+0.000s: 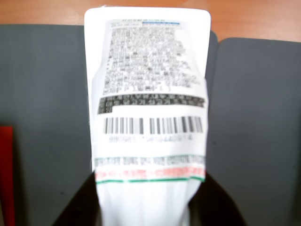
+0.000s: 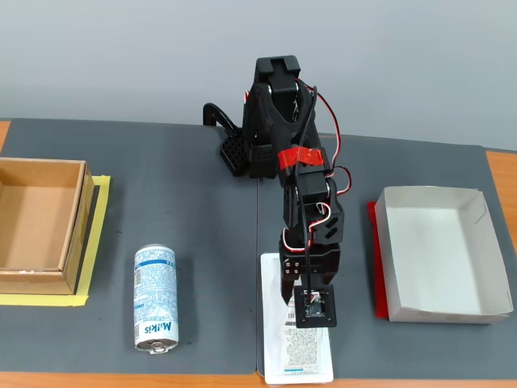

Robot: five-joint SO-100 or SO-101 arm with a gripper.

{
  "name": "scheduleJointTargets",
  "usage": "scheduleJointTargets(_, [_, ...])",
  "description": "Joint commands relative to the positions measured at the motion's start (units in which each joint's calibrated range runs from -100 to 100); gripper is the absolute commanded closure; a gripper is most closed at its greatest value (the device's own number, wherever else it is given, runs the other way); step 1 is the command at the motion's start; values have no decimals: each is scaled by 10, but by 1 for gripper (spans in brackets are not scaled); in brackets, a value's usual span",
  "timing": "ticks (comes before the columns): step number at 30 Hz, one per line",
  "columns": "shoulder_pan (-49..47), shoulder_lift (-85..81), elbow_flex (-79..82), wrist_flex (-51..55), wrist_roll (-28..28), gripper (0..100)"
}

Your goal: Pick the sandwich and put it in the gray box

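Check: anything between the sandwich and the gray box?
Nothing. In the fixed view only bare dark mat separates the sandwich, under the gripper, from the gray box, apart from the red strip along the box's near edge.

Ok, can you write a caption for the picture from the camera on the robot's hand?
Wrist view: the sandwich, label up, sits between the black fingers above the dark gray mat.

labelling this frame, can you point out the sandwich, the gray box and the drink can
sandwich [image 1: 148,66], wrist view, on its printed white label above the barcode
gray box [image 2: 440,255], fixed view, on its bare inner floor
drink can [image 2: 155,299], fixed view, on its blue-white side, lying flat
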Motion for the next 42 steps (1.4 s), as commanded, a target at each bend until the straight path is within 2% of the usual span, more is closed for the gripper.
scheduleJointTargets(1, [7,-35,0,1,-1,98])
scheduleJointTargets(14, [1,-127,0,2,-1,98])
scheduleJointTargets(23, [-38,-197,-6,2,-1,98])
scheduleJointTargets(36, [-174,-282,-13,-7,-2,98])
scheduleJointTargets(42, [-230,-275,-64,-7,-2,98])
